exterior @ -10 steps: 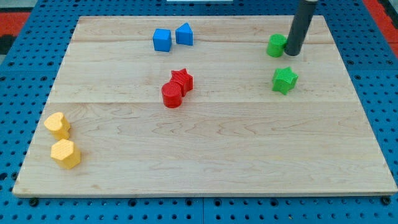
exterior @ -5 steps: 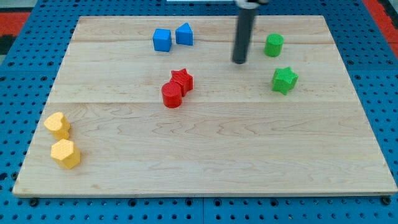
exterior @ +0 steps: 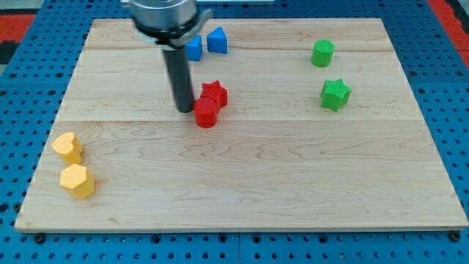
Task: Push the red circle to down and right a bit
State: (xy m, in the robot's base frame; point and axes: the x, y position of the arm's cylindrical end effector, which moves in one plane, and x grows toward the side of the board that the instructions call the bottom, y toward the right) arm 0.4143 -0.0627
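The red circle [exterior: 207, 114] lies near the middle of the wooden board [exterior: 242, 183], touching the red star [exterior: 215, 93] just above and to its right. My tip [exterior: 183, 108] stands right against the red circle's upper left side. The rod rises from there toward the view's top and hides part of the blue cube [exterior: 193, 48].
A blue triangle block [exterior: 217, 39] sits beside the blue cube at the top. A green cylinder [exterior: 322, 53] and a green star [exterior: 335, 94] lie at the right. A yellow heart [exterior: 67, 147] and a yellow hexagon [exterior: 77, 181] lie at the lower left.
My tip has swept from beside the green cylinder at the upper right leftward and down to the red circle's upper left side. The red circle has shifted slightly right.
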